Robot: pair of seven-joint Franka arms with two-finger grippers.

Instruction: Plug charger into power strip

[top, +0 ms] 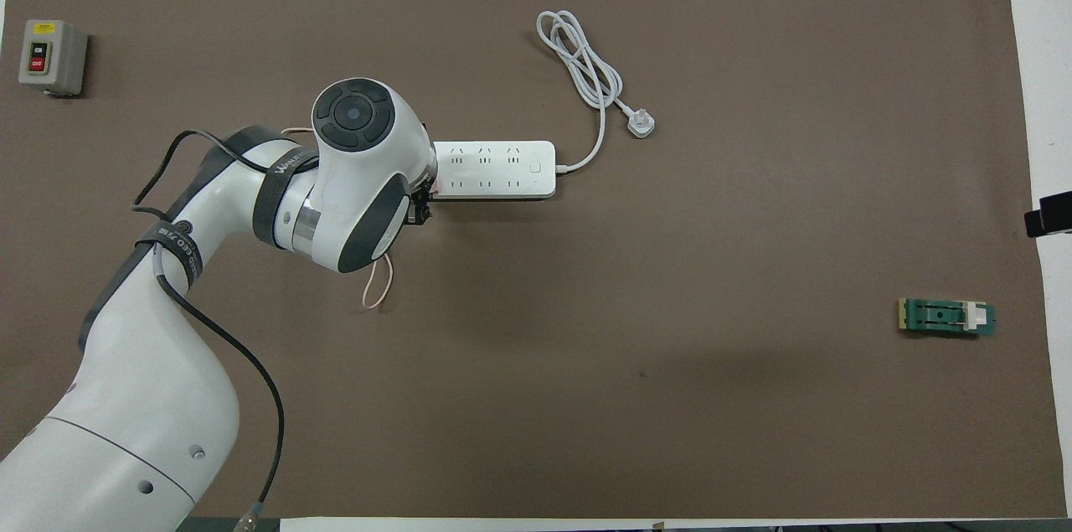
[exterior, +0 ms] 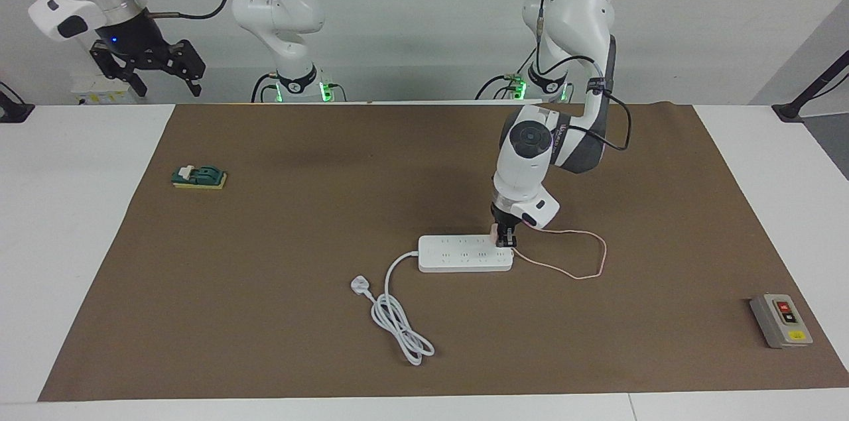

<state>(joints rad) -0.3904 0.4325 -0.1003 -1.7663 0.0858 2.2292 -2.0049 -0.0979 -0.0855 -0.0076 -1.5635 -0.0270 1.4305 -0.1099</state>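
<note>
The white power strip (exterior: 464, 253) (top: 494, 169) lies flat in the middle of the brown mat. My left gripper (exterior: 504, 237) (top: 419, 209) points down over the strip's end toward the left arm's side. It is shut on the small pink charger (exterior: 493, 230), which sits at the strip's top surface. Whether its prongs are in a socket is hidden by the fingers. In the overhead view the wrist covers the charger. The thin pink cable (exterior: 587, 262) (top: 377, 289) loops on the mat beside the strip. My right gripper (exterior: 149, 66) waits open, high off the mat's corner.
The strip's thick white cord (exterior: 398, 315) (top: 586, 67) coils away from the robots and ends in a white plug (exterior: 359, 286). A green-and-yellow switch block (exterior: 199, 177) (top: 946, 317) lies toward the right arm's end. A grey button box (exterior: 781, 320) (top: 50, 56) sits toward the left arm's end.
</note>
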